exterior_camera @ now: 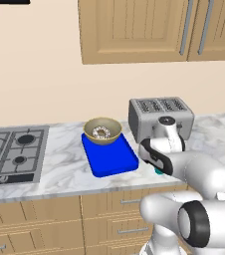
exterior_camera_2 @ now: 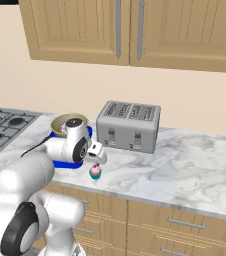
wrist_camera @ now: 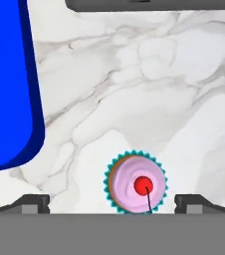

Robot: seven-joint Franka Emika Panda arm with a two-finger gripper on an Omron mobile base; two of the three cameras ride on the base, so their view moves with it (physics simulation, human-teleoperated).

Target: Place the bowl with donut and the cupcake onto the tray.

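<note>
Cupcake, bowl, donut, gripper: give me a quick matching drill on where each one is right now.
Things:
1. cupcake
2. bowl
3. donut
4. gripper

States:
A. on the tray's far end
B. open, above the cupcake
C. inside the bowl
D. on the marble counter, beside the tray

Pairs: 1-D, 2-A, 3-C, 4-B

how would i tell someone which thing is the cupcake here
Find the silver toaster on the marble counter. In front of it, right of the blue tray, stands the cupcake. It is the smallest item: teal wrapper, pink frosting, red top.
</note>
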